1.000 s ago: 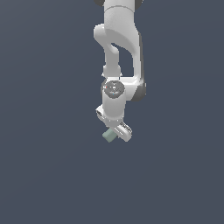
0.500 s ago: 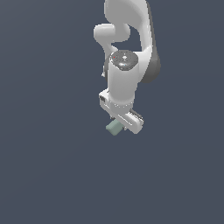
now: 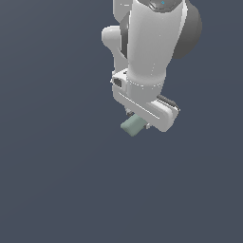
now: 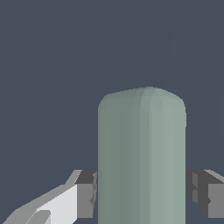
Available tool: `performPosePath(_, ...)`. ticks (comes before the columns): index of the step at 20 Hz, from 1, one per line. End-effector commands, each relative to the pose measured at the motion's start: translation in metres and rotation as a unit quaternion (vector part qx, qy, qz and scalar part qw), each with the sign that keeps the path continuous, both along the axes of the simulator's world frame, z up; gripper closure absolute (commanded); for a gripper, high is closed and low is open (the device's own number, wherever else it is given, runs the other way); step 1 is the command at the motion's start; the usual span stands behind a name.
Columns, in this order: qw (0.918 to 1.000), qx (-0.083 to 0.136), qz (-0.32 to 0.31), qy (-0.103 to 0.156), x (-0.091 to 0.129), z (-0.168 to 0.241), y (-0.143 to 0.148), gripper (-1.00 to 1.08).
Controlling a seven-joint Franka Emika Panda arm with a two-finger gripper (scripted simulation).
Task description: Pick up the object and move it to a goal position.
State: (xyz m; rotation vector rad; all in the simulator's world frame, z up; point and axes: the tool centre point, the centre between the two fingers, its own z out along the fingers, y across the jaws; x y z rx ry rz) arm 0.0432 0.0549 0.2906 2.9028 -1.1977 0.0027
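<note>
The white gripper [image 4: 141, 192] pinches the small pale grey-green elongated block with rounded edges [image 4: 141, 157], its 2 dark grey finger pads [image 4: 86, 192] pressed against the block's opposite long sides. In the exterior view the block [image 3: 133, 125] juts out beneath the white hand, partly hidden by it. Around them lies only plain dark blue-grey background [image 3: 52, 180]; the arm's top is cut off.
</note>
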Motion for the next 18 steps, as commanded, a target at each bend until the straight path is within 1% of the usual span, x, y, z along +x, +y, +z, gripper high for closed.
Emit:
performPosePath(1, 1.0, 0.0, 0.0, 0.0, 0.004, 0.025, 0.006, 1.08)
performPosePath(9, 1.0, 0.0, 0.0, 0.001, 0.016, 0.089, 0.021, 1.08)
performPosePath(18, 1.0, 0.0, 0.001, 0.001, 0.026, 0.14, 0.033, 1.08)
